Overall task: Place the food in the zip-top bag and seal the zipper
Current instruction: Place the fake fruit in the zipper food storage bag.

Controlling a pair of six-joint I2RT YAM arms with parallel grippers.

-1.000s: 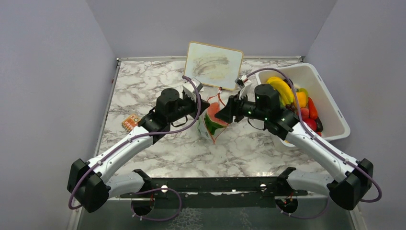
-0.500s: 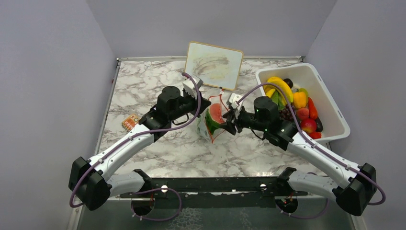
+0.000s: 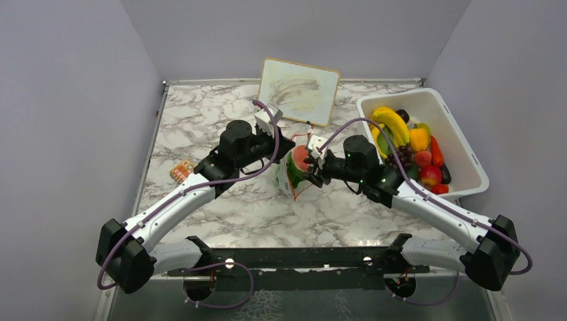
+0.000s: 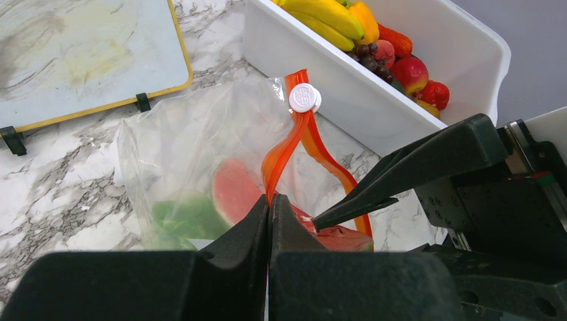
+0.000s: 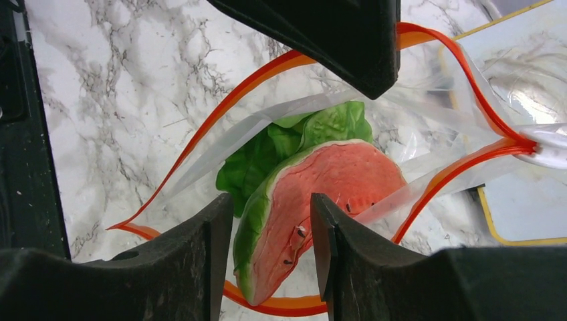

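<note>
Left gripper first: its jaws are pressed together on the zipper, pinching one lip of the strip right at the fingertips. From that pinch the red-orange strip rises away from the fingers to a white slider at its far end, and the bag hangs open just beyond the tips.

Over to the right gripper, and we see its two fingers held over a watermelon slice, not gripping it, with the jaws part-way apart. The slice sits in the bag's mouth, rind toward the left finger. Lettuce lies just past it, deeper in the bag.

The two grippers face each other across the mouth, tips close together.

Further out, behind the right gripper, we have the tub with a banana and other fruit in it. Beyond the bag a board stands on the table, and a small card lies beside the left arm.
</note>
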